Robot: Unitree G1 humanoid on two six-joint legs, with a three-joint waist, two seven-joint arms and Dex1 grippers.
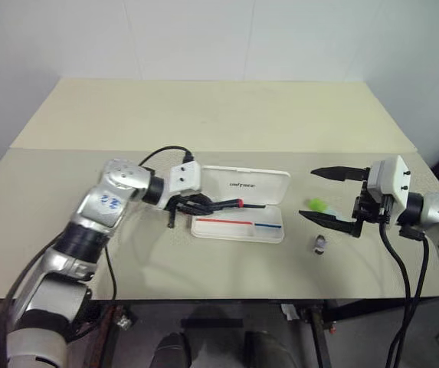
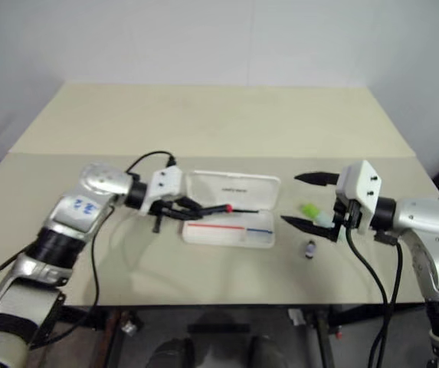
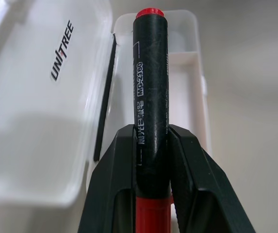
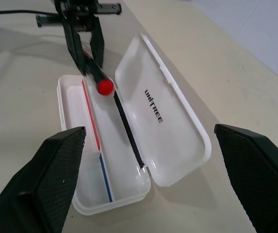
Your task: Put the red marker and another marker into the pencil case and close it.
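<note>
Marker-over-case alignment is what the next move hangs on. Left gripper [image 3: 151,145] is clamped on the red marker [image 1: 230,204], fingers pinching the barrel abt mid-length, w/ the round red end pointing right, out over the open pencil case [image 1: 238,228]. Marker's long axis runs left-right, roughly parallel to the case's long side, and sits abt over the hinge line between the near tray and the flat-lying far lid (the lid w/ the dark logo). Seems held clear above the tray, not yet resting in it, though how high is hard to judge. So it likely needs to come a bit nearer and down before release, keeping that axis along the tray, which has the red-blue stripe on its floor.

Right gripper [image 1: 334,198] is spread wide w/ nothing in it, just right of the case, pointing left. Green marker [image 1: 320,205] lies on the table [image 1: 204,115] between its fingers as seen from the head views, right of the case, so the right arm is clearly the nearer one for it. Small grey stub [image 1: 320,244] stands nearer, just beside.

Case open; neither marker inside yet.
</note>
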